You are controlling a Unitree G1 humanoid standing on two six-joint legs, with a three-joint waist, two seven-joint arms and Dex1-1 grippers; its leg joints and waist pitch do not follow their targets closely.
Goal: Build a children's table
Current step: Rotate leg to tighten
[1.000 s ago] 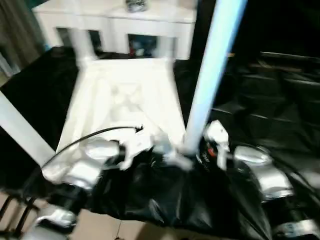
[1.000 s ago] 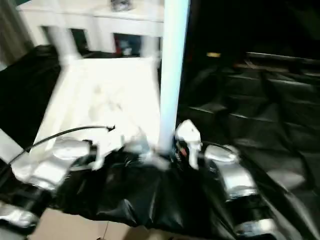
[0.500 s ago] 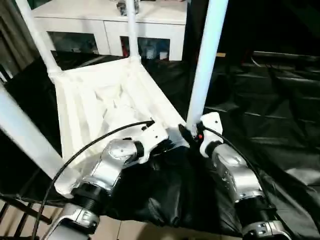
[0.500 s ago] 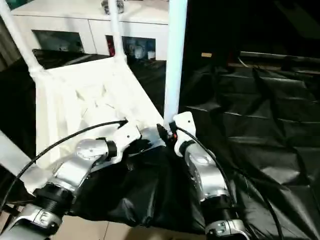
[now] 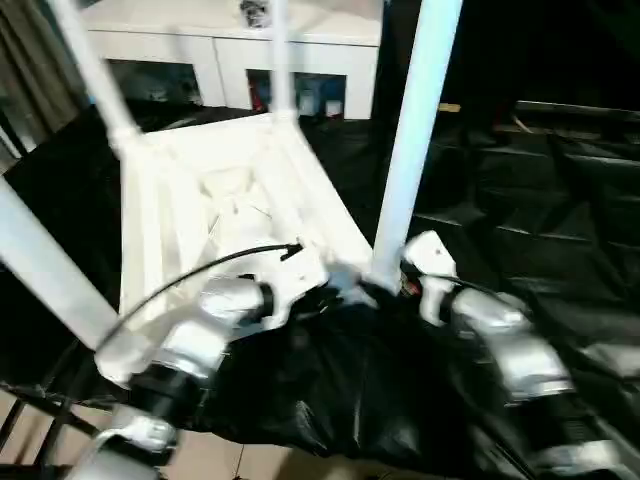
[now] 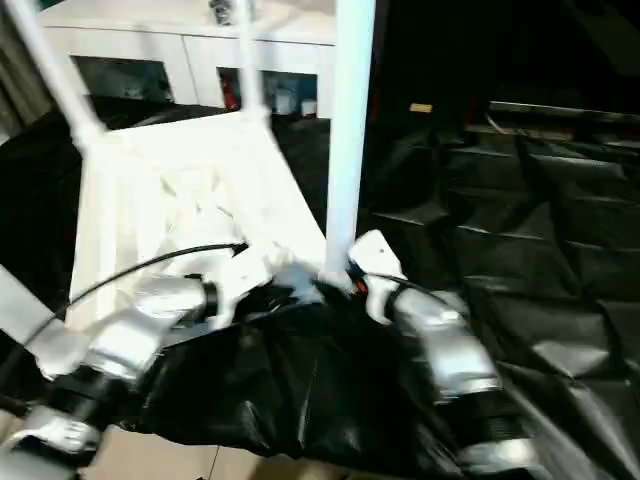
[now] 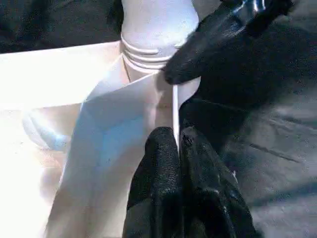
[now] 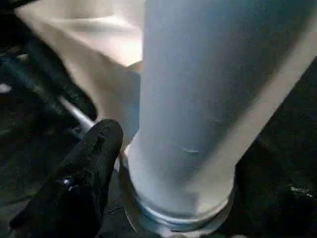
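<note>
White leg [image 5: 412, 150] freed as right gripper [image 8: 163, 198] widens; left gripper [image 7: 179, 144] stays pinching tabletop rim [image 7: 174, 111].

Pretty cramped up front: the near-right leg [image 5: 412, 150] rises right between both arms, with the upturned tabletop [image 5: 235, 215] filling the left side. Plenty of free room over the black-draped surface [image 5: 540, 230] to the right.
</note>
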